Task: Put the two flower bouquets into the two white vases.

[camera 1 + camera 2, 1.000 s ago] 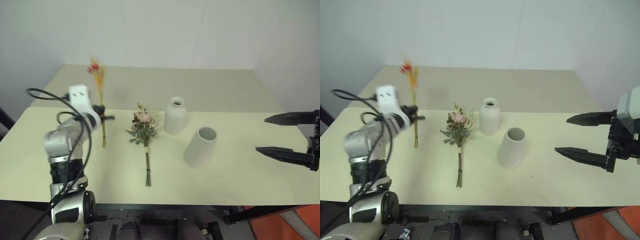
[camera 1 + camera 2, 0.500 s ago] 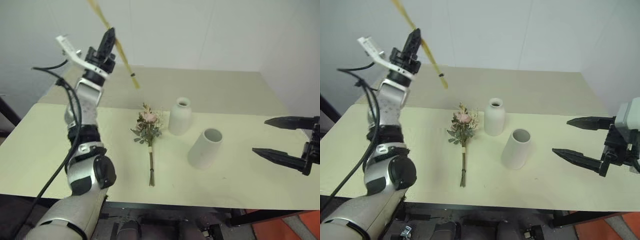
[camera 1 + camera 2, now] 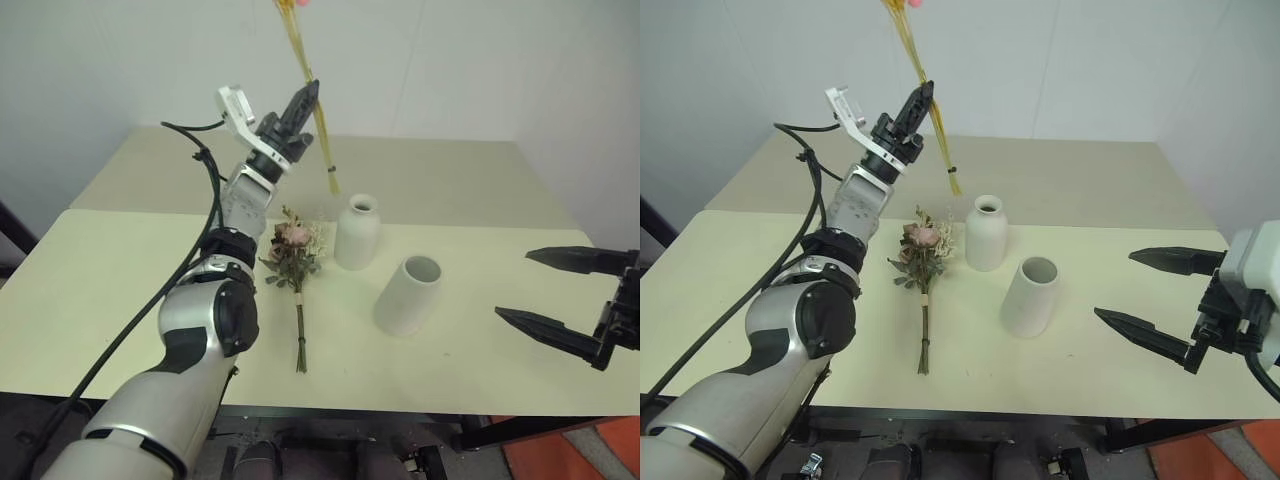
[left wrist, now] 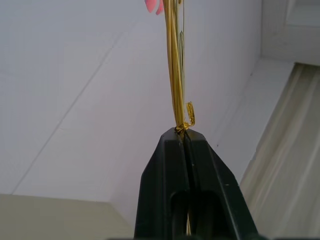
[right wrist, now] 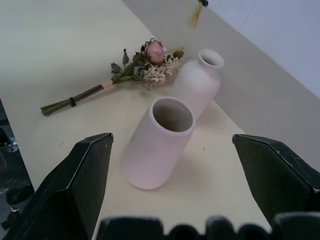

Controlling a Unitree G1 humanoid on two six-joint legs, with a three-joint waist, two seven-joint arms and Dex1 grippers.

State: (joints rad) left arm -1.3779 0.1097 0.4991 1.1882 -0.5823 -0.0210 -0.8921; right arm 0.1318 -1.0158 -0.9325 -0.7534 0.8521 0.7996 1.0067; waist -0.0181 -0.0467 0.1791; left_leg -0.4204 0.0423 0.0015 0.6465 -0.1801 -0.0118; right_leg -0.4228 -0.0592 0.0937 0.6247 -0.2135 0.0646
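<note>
Both white vases [image 3: 357,231] [image 3: 407,296] empty, upright on table [image 3: 120,280].

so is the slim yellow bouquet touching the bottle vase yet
Apart. In the left eye view the slim bouquet, shut in the left gripper, hangs with its stem ends above the bottle-shaped vase, with bare table showing between them.

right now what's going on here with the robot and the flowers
The left gripper is shut on the slim bouquet by its yellow stems and holds it raised in the air, stem ends hanging above the narrow-necked vase. The bushier bouquet lies flat on the table, to the left of that vase. The wide-mouthed vase stands empty nearer the robot. The right gripper is open off to the right, holding nothing. No bouquet is in a vase yet.
</note>
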